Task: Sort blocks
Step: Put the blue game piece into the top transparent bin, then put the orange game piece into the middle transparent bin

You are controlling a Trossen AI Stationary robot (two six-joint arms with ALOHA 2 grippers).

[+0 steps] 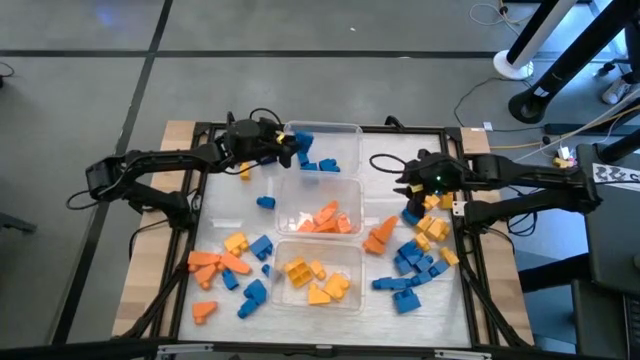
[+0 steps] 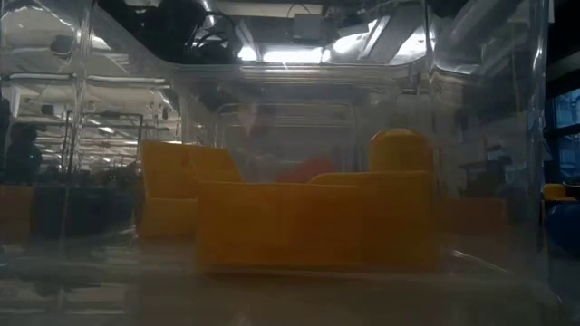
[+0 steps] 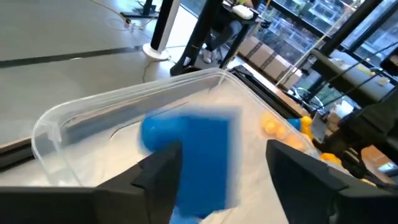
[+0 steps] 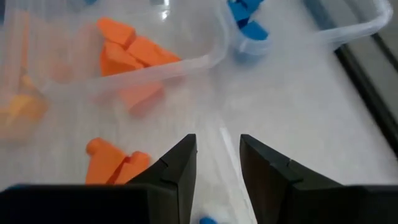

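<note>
blue block [image 3: 189, 155] sat blurred between parted fingers of left gripper [image 3: 224, 168], over far tub [image 3: 81, 118]; grip unclear. right gripper [image 4: 217, 168] empty, part-open.

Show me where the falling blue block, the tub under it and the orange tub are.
blue block [image 3: 189, 158]: left wrist view, its front face.
far tub [image 3: 93, 106]: left wrist view, its rim.
orange tub [image 1: 352, 185]: high view, its rim.

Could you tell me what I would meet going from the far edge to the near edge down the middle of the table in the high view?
Tub with blue blocks → tub with orange blocks → tub with yellow blocks.
</note>
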